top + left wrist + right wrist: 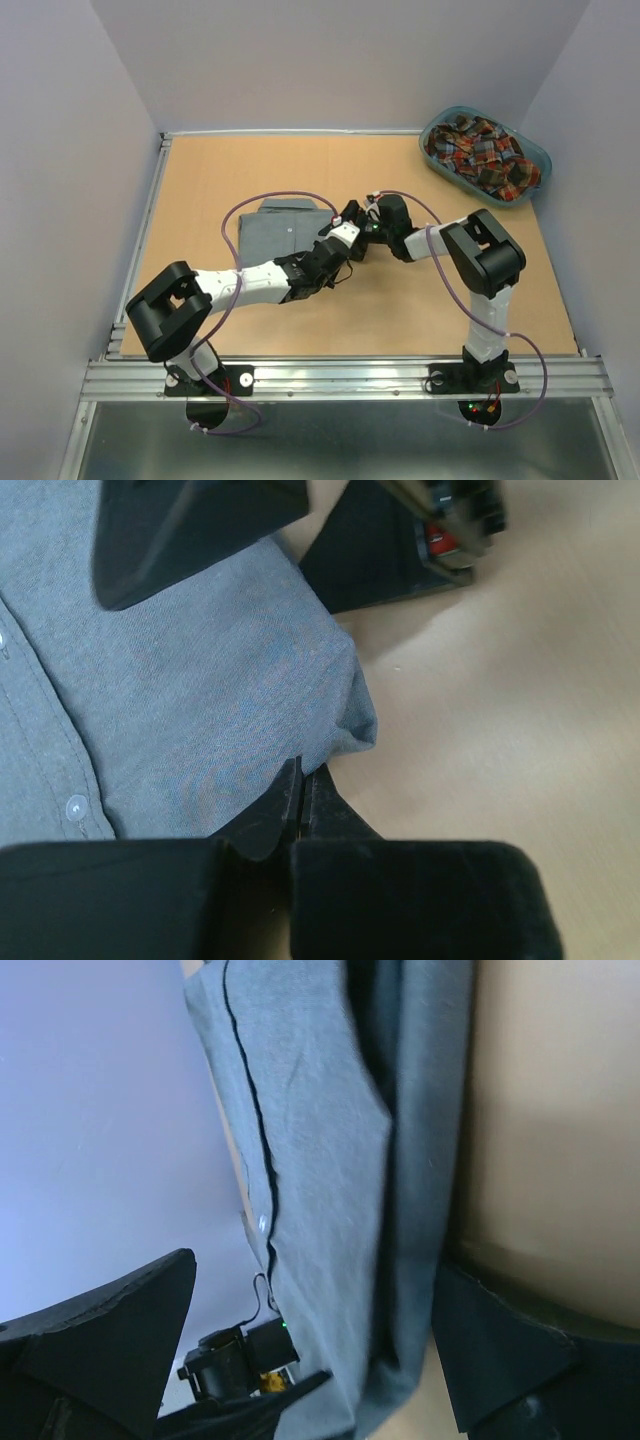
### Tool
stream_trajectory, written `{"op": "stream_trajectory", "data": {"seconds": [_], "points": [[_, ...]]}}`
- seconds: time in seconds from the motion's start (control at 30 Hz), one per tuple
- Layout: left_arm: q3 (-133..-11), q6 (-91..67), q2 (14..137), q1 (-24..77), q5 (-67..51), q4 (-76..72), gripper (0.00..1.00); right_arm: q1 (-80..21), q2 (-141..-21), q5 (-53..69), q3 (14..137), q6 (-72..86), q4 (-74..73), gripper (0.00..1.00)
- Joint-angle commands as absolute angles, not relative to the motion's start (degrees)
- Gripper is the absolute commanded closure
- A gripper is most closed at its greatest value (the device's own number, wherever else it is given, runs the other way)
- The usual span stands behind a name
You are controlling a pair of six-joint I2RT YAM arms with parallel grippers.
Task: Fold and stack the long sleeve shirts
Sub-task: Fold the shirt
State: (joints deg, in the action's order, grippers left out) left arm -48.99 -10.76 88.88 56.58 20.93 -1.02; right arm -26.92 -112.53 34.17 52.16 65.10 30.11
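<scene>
The grey long sleeve shirt (272,230) lies folded on the table, left of centre, button front up (150,700). My left gripper (340,240) is at its right edge, jaws shut on the hem at the shirt's near corner (300,775). My right gripper (362,218) faces it from the right. Its jaws are open wide, with the shirt's folded edge (330,1160) between the fingers (180,530). The plaid long sleeve shirt (483,152) sits bunched in the basket at the back right.
The teal oval basket (535,152) stands in the table's back right corner. Purple cables loop over both arms near the shirt (285,196). Grey walls close off the table's left, right and far sides. Bare wood (520,700) lies right of the shirt.
</scene>
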Motion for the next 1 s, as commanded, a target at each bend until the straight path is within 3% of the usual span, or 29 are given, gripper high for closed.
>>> {"op": "stream_trajectory", "data": {"seconds": [0.0, 0.27, 0.4, 0.47, 0.57, 0.67, 0.7, 0.73, 0.77, 0.97], "points": [[-47.3, -12.5, 84.6, 57.0, 20.9, -3.7, 1.0, -29.3, -117.8, 33.7, 55.6, 65.7, 29.7, 0.02], [-45.7, -13.0, 82.6, 57.2, 20.3, -5.4, 0.99, -31.5, -123.3, 35.4, 60.6, 65.4, 30.2, 0.16], [-46.1, -13.7, 83.0, 57.3, 20.7, -5.6, 0.97, -32.1, -124.4, 36.0, 61.4, 64.5, 30.3, 0.27], [-46.4, -14.0, 83.1, 57.3, 20.4, -5.8, 0.96, -32.1, -124.3, 35.8, 61.3, 63.5, 30.3, 0.37], [-46.8, -14.5, 82.8, 57.3, 20.6, -5.1, 0.86, -32.0, -123.6, 35.2, 60.5, 61.7, 30.2, 0.54], [-47.3, -16.0, 81.0, 57.3, 21.7, -2.7, 0.63, -31.5, -122.1, 35.7, 59.1, 60.1, 30.0, 0.76], [-47.5, -16.3, 80.3, 57.3, 21.9, -2.3, 0.47, -30.9, -121.7, 35.8, 58.4, 59.0, 29.7, 0.9], [-47.4, -16.3, 79.4, 57.3, 22.1, -2.0, 0.41, -30.7, -121.4, 35.9, 58.0, 58.3, 29.4, 0.97], [-47.6, -16.5, 77.5, 57.2, 22.4, -1.2, 0.29, -29.9, -120.6, 35.9, 57.7, 56.5, 28.1, 0.99], [-50.9, -16.3, 69.9, 52.4, 21.5, 6.0, 0.11, -26.8, -119.2, 37.0, 60.7, 42.9, 13.7, 0.99]]}}
